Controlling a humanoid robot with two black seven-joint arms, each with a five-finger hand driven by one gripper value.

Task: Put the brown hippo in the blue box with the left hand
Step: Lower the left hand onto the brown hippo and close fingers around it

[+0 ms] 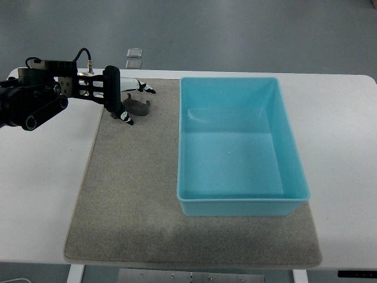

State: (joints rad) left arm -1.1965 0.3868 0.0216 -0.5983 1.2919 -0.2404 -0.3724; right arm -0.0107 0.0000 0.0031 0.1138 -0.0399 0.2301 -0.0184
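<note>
Brown hippo [136,107] partly hidden behind left robot hand [131,101].

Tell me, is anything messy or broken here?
Nothing looks broken or spilled. The blue box sits straight on the mat and is empty. The brown hippo lies on the mat beside the box, with the left hand around it.
</note>
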